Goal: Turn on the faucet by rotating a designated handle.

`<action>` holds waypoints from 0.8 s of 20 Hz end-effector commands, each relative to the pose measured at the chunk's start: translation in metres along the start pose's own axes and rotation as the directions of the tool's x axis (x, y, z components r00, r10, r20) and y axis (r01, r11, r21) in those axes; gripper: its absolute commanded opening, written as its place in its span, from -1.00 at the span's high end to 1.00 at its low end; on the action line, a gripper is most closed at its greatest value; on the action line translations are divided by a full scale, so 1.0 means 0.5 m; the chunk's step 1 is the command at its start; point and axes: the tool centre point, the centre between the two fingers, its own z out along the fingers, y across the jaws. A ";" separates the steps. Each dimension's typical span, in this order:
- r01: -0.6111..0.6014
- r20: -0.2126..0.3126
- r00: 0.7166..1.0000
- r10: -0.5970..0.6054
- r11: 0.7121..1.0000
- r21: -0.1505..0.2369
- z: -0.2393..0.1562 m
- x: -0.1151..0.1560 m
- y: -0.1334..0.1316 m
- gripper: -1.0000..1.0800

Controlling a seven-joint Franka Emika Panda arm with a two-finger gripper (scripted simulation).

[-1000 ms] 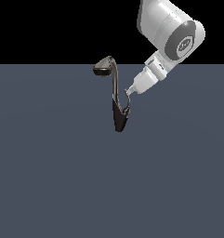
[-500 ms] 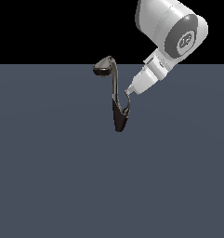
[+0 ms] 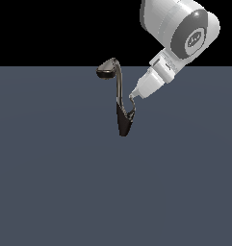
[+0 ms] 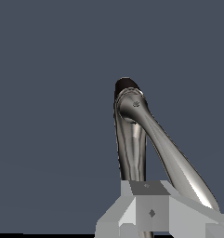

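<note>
The faucet stands upright on the floor, with a dark tapered base, a slim curved neck and an oval spout head. The thin silvery handle branches off the base on the exterior view's right. My gripper comes down from the upper right, and its narrow tip touches the handle's upper end. The fingers look pressed together with nothing held between them. In the wrist view the grey fingers sit over the neck, with the handle running beside them.
A flat dark grey floor surrounds the faucet on all sides. The white arm hangs above and to the exterior view's right of the faucet.
The arm's upper joint has shifted slightly and the gripper tip has sunk a little against the handle. The faucet's handle has turned slightly; the rest looks unchanged.
</note>
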 end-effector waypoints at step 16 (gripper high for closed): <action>0.014 0.006 1.000 -0.014 1.000 -0.003 -0.002 0.025 0.088 1.00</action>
